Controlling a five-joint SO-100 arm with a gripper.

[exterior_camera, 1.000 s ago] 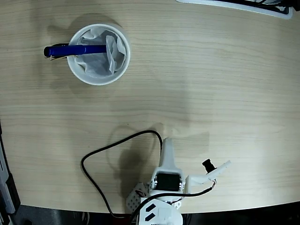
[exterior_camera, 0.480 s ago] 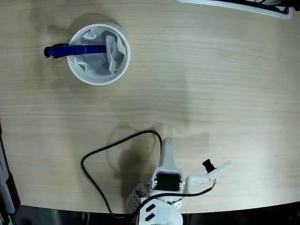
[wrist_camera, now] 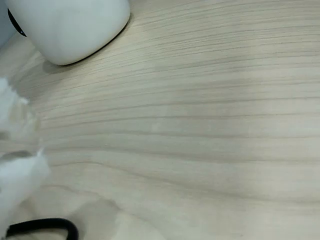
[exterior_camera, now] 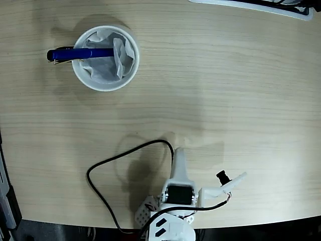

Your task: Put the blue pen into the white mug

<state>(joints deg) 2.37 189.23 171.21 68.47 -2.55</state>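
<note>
In the fixed view the white mug [exterior_camera: 105, 75], lined with crumpled white tissue, stands at the upper left of the wooden table. The blue pen [exterior_camera: 75, 53] leans across the mug's left rim, one end inside the tissue and its dark end sticking out to the left. My gripper [exterior_camera: 178, 158] is far off at the bottom centre, folded back over the arm's base, and its white fingers look shut with nothing held. The wrist view shows the mug's outer wall [wrist_camera: 70, 25] at the top left and blurred white fingers [wrist_camera: 17, 175] at the left edge.
A black cable [exterior_camera: 108, 163] loops on the table left of the arm's base. A white-edged object [exterior_camera: 251, 6] lies along the top right edge. The table's front edge runs just below the arm base, and dark equipment [exterior_camera: 6, 201] stands at the left border.
</note>
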